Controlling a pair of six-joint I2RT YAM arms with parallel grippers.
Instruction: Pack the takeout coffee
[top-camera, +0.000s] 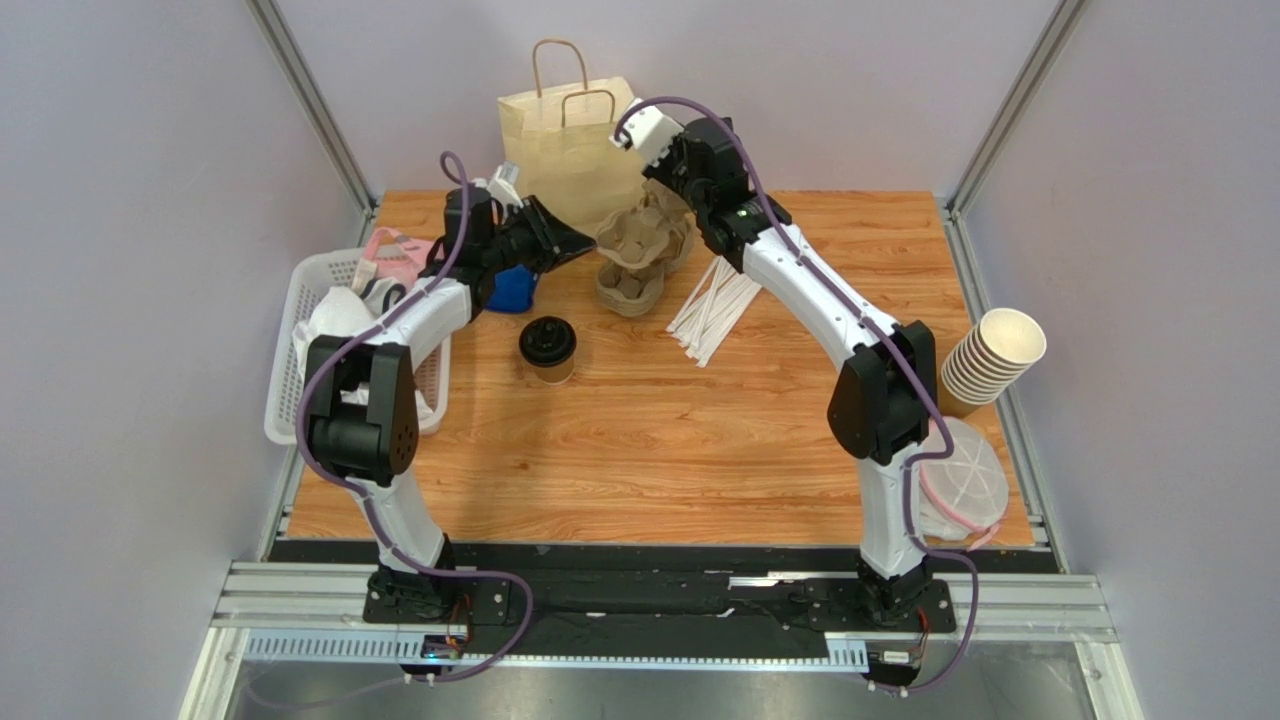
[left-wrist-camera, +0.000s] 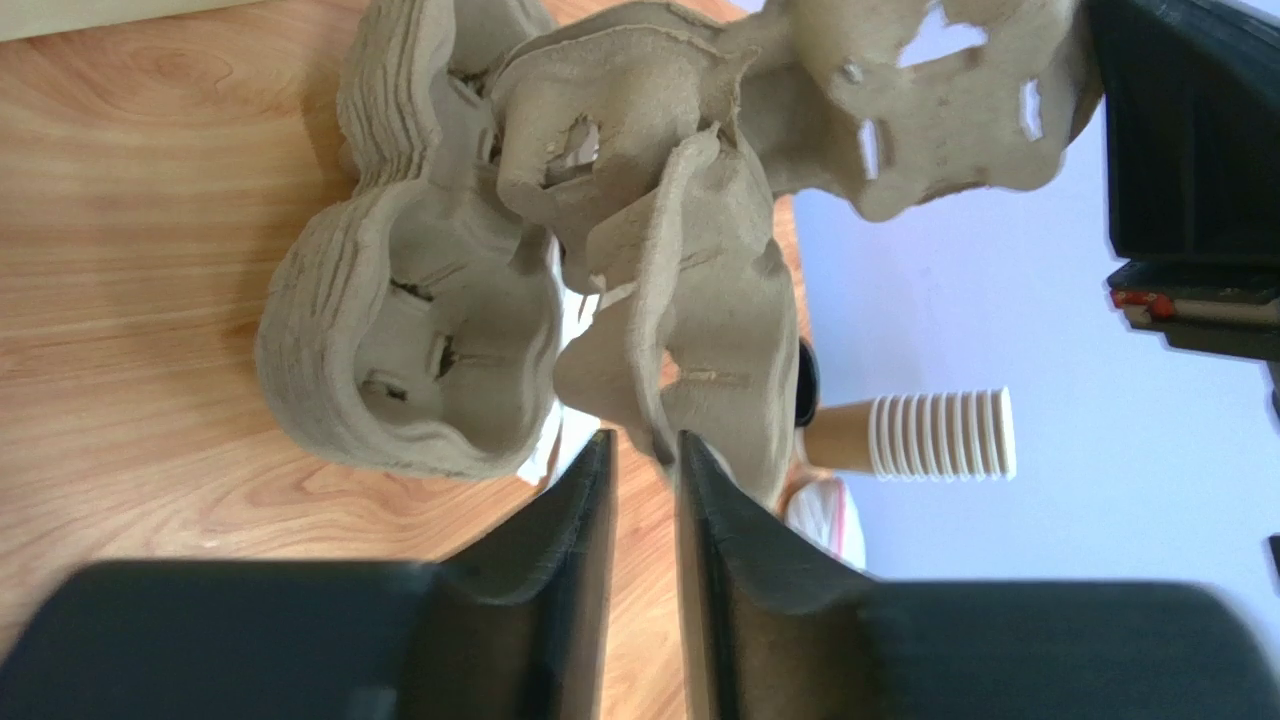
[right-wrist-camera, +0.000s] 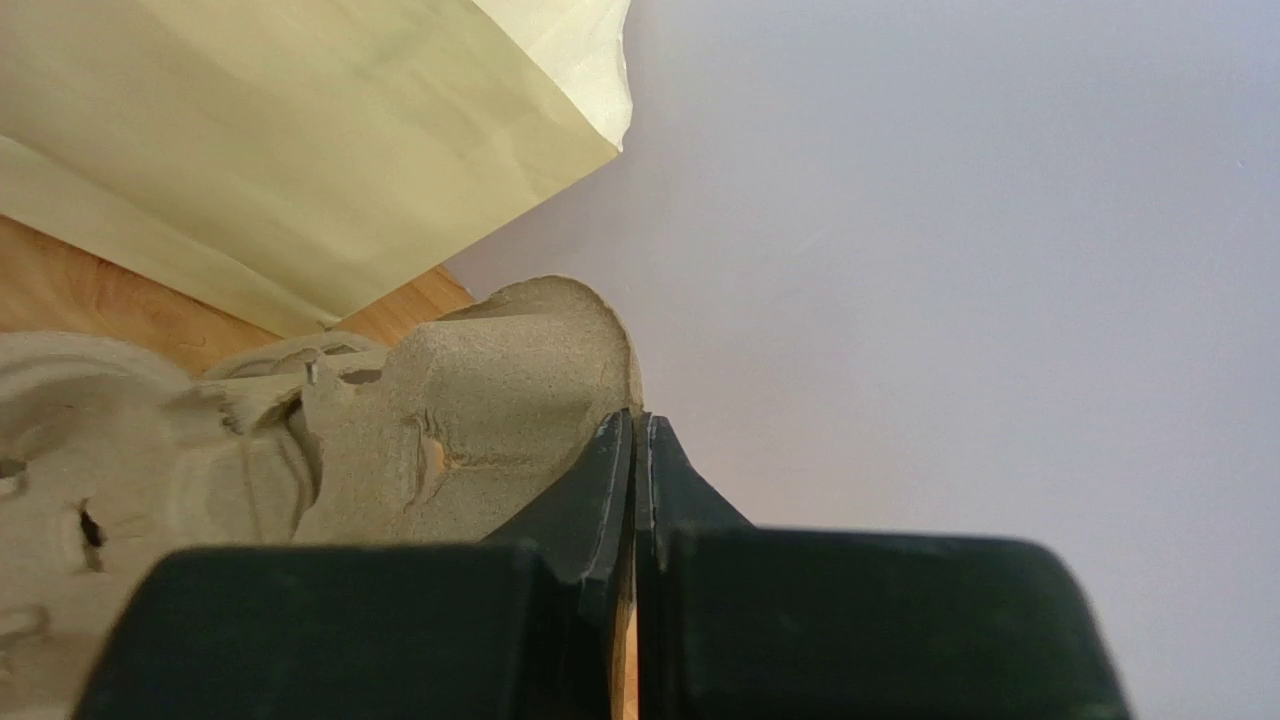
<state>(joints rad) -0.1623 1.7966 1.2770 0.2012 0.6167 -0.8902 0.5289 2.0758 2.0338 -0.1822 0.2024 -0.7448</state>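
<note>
Both left fingers (left-wrist-camera: 579, 518) and right fingers (right-wrist-camera: 598, 488) seemingly on cut-off pulp carriers (top-camera: 631, 282).

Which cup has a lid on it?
The takeout coffee, standing alone in the middle, wears a black lid. The stacked cups at the right edge are open and white inside.

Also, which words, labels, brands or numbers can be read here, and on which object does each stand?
None can be read.
The paper bag, the stack of cups, the takeout coffee and the pulp cup carriers show no print.
The pink item in the basket is too small to tell.
</note>
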